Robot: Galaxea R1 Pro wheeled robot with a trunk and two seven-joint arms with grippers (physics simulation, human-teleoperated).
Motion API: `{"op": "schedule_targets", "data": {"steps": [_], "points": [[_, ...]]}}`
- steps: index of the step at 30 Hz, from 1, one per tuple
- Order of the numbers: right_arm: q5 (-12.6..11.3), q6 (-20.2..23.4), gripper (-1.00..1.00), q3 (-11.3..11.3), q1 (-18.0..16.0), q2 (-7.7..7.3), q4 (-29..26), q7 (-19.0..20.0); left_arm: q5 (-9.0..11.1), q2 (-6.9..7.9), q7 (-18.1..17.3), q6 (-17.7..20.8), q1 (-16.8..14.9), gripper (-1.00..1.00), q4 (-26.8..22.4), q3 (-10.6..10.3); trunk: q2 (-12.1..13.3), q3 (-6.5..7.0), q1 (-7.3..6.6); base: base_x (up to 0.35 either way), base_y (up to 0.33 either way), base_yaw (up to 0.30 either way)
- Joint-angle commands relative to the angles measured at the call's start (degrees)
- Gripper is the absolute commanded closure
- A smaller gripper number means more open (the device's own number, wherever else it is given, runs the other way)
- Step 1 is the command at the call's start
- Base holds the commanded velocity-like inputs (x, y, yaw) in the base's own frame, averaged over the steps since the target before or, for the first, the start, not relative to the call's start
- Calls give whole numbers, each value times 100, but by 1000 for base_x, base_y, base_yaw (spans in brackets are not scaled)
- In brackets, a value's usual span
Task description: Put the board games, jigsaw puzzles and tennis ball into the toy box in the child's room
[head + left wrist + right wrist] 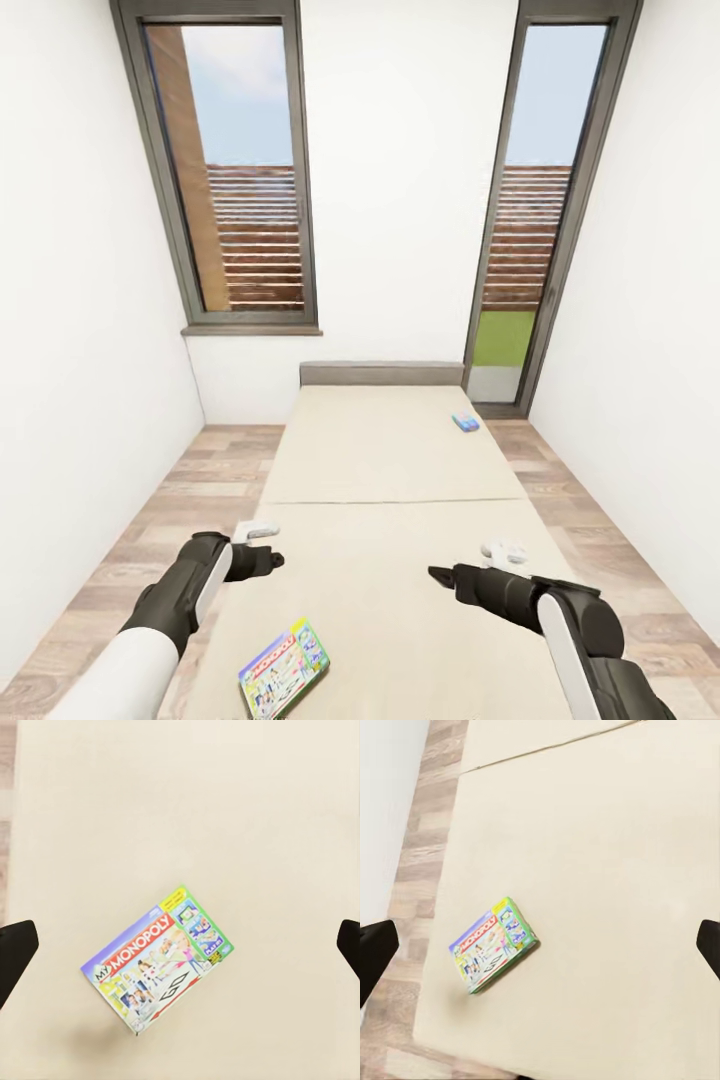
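Nearest item: Monopoly board game (284,669), flat on bed (400,470), near-end section, w/ left edge of bed close by. Lies below and between both arms, closer to left claw (268,545); left wrist view has the box almost centred under the fingers. Long axis runs diagonal vs. bed edge, so wrist rotation prob. needed before descent. Left claw: fingers wide apart, nothing held. Right claw (438,573): fingers apart in right wrist view, nothing held, box offset toward the floor side. No obstruction around box. Farther: seam across the mattress, then 2nd blue board game (465,422) near headboard (382,374), right side, well apart from both arms. Windows beyond.
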Motion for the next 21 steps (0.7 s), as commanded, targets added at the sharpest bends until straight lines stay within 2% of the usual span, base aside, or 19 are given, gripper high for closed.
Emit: {"op": "schedule_targets", "data": {"steps": [1, 2, 3, 4, 6, 7, 11, 16, 20, 21], "points": [[-3, 21, -100, -93, 0, -5, -4, 324, 24, -6, 1, 29, -6, -100, -2, 28, -14, -23, 4, 0, 0, 0], [-67, 6, -100, -297, 13, -28, -5, 917, 24, -9, 12, 19, -7, -100, 3, 28, -14, -33, 4, 0, 0, 0], [-91, -3, -100, -450, 20, -48, -4, 1286, 24, -10, 16, 7, -7, -100, 5, 28, -14, -42, 4, 0, 0, 0], [-112, -17, -100, -724, 32, -87, -2, 1922, 26, -11, 22, -29, -8, -100, 8, 28, -14, -51, 4, 0, 0, 0], [-114, -31, -100, -962, 39, -124, 0, 2484, 30, -12, 26, -83, -8, -100, 9, 29, -14, -70, 4, 0, 0, 0], [-115, -41, -100, -1141, 39, -154, 4, 2917, 42, -8, 21, -124, -8, -100, 10, 30, -14, -79, 4, 0, 0, 0], [-115, -53, -100, -1367, 32, -189, 9, 3449, 74, 16, -33, -169, -8, -100, 12, 50, -14, -116, 4, 0, 0, 0], [-115, -57, -100, -1449, 27, -200, 10, 3639, 84, 36, -203, -163, -43, -100, -33, 59, -14, -163, 4, 0, 0, 0], [-115, -58, -100, -1473, 26, -202, 11, 3685, 79, 38, -410, 2, -357, -100, -22, 57, -14, -200, 4, 0, 0, 0], [-115, -59, -100, -1478, 26, -202, 11, 3694, 79, 47, -481, 159, -506, -100, 30, 61, -14, -209, 4, 0, 0, 0]]}}
